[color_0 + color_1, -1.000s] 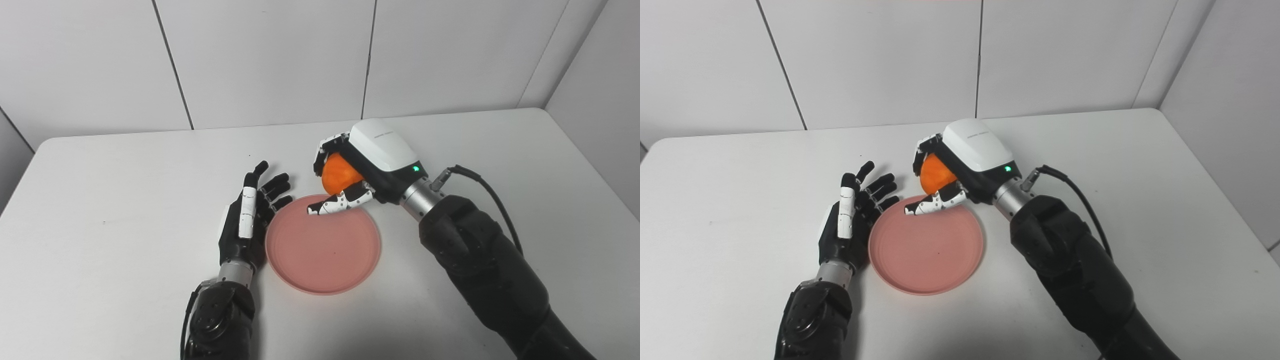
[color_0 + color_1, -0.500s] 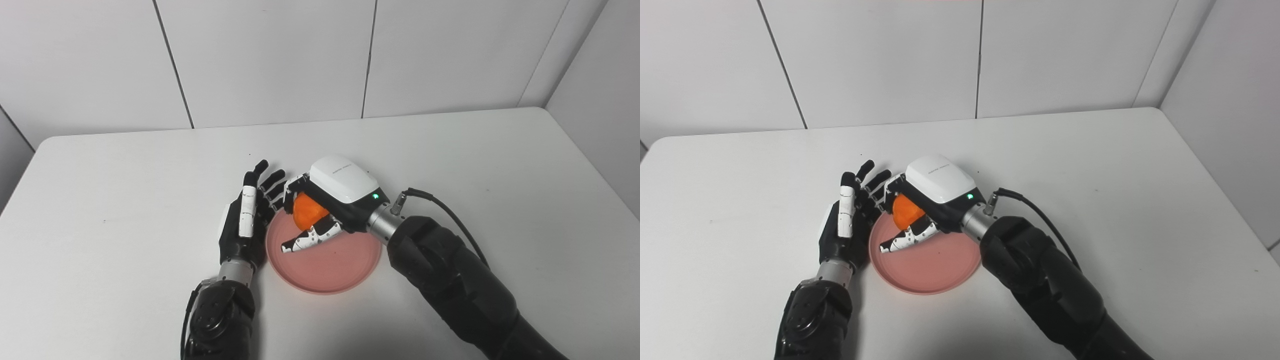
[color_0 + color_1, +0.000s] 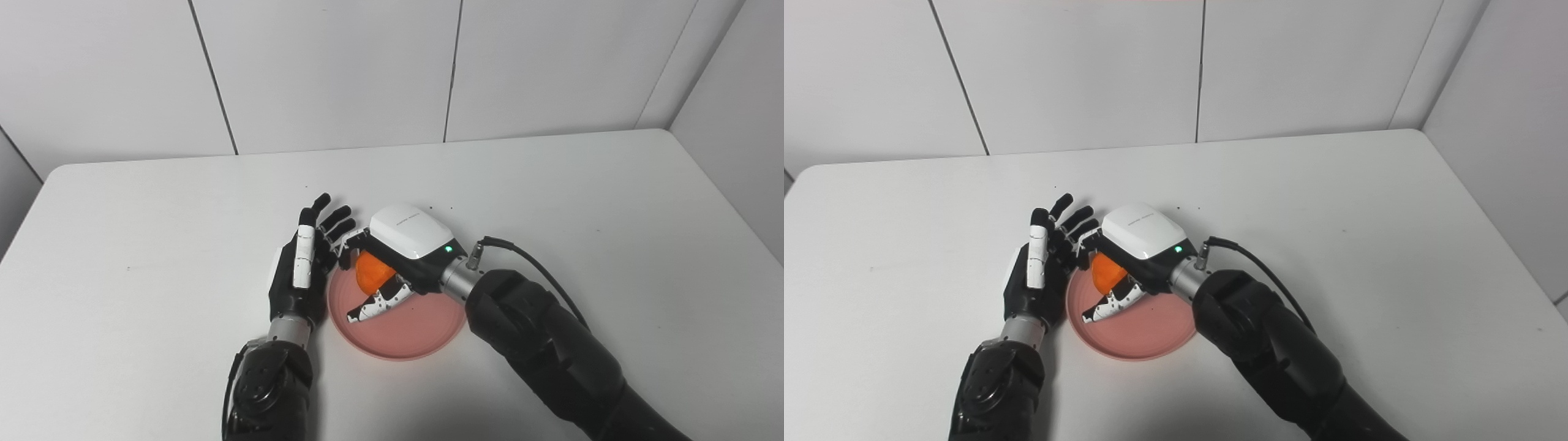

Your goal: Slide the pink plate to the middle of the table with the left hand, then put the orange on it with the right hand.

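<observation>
**Orange held over plate, left hand beside rim**

Pink plate (image 3: 398, 331) lies near table (image 3: 153, 202) centre. Right hand (image 3: 392, 257) reaches in from 4 o'clock, fingers and thumb clamped round the orange (image 3: 372, 273), which sits low over the plate's 11 o'clock part; contact with the plate cannot be told. Left hand (image 3: 301, 269) stands on edge at the plate's 9 o'clock rim, fingers spread, holding nothing, palm toward the plate.

a white table (image 3: 153, 202) with rounded corners stands against white panelled walls (image 3: 331, 67) with dark seams.
</observation>
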